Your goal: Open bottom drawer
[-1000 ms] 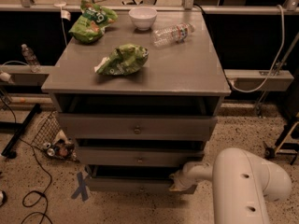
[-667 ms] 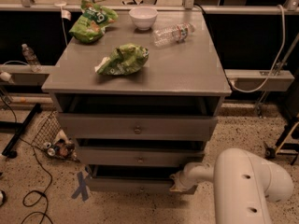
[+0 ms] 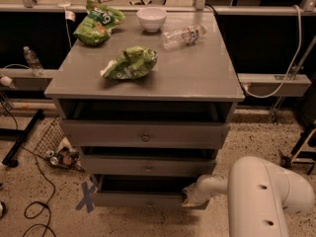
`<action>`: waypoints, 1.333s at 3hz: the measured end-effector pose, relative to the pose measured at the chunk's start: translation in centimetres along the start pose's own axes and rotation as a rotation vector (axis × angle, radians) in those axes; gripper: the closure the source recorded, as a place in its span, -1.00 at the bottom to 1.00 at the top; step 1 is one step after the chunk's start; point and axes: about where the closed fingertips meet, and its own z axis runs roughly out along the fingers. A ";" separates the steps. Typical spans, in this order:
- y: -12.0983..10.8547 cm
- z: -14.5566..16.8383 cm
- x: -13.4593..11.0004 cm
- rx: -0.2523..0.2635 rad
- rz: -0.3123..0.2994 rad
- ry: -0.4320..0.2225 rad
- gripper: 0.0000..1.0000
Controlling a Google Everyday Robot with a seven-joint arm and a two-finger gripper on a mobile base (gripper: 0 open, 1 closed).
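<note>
The bottom drawer (image 3: 133, 199) is the lowest grey front of the cabinet, pulled out a little with a dark gap above it. Its small knob (image 3: 149, 203) sits at the centre. My gripper (image 3: 186, 199) is at the drawer's right end, low near the floor, on the end of my white arm (image 3: 256, 191). The middle drawer (image 3: 148, 167) and the top drawer (image 3: 143, 134) above also stand slightly out.
On the cabinet top (image 3: 197, 78) lie two green chip bags (image 3: 129, 63) (image 3: 97, 23), a white bowl (image 3: 151, 18) and a clear plastic bottle (image 3: 183, 35). A wire basket with clutter (image 3: 57, 147) and black cables (image 3: 34, 191) lie on the floor left. Blue tape (image 3: 87, 197) marks the floor.
</note>
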 end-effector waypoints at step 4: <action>0.0 0.0 0.0 0.000 0.000 0.000 1.00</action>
